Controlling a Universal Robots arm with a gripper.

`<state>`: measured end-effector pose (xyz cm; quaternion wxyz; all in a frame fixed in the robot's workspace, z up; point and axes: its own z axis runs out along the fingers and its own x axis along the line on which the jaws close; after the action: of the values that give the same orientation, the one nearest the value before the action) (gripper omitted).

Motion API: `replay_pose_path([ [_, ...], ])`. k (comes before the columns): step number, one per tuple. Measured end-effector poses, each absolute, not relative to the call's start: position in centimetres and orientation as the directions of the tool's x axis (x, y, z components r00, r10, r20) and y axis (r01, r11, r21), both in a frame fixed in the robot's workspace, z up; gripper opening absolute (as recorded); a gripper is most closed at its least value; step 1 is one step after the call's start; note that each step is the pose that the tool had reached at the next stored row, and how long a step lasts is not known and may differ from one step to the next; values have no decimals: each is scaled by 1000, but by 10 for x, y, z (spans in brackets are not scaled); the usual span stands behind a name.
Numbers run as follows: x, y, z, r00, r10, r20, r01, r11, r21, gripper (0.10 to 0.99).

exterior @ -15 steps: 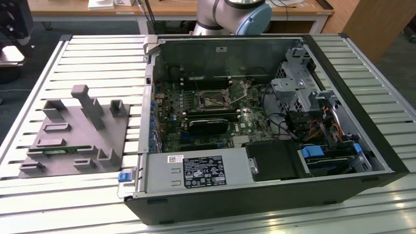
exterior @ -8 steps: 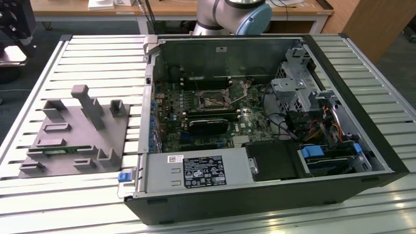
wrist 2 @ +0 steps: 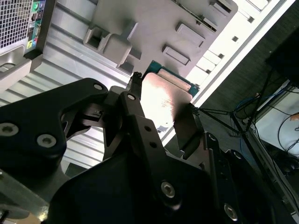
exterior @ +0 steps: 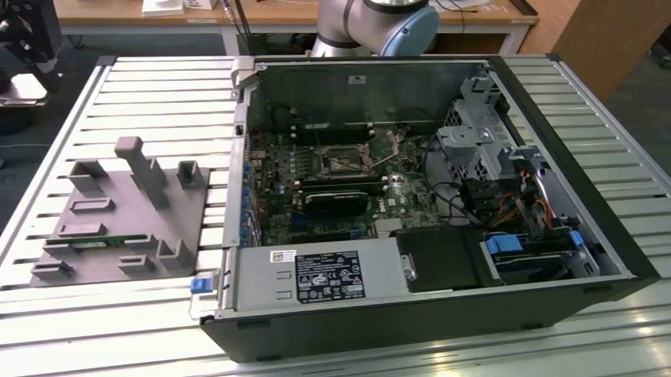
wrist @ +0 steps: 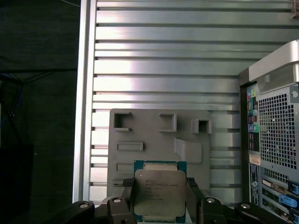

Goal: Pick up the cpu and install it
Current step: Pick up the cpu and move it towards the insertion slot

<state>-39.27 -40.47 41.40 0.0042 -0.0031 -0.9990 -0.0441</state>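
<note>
A bench (exterior: 157,94) of silver metal slats is taking up most of the room & is reflecting bright light. Behind it, a wooden table (exterior: 126,16) w/ white legs is standing on grey-blue floor (exterior: 137,43). A wooden panel (exterior: 603,39) is standing at the exterior view's right.

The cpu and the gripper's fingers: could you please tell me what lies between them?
Nothing lies between them. In both wrist views the gripper has its fingers set straight against opposite edges of the cpu.
</note>
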Motion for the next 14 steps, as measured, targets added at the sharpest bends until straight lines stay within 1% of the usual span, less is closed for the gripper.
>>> replay_pose_path([
  [8,-389,-405,414,-1000,6,9,7,996,88,529],
  [14,-372,-405,414,-1000,6,9,7,996,91,529],
])
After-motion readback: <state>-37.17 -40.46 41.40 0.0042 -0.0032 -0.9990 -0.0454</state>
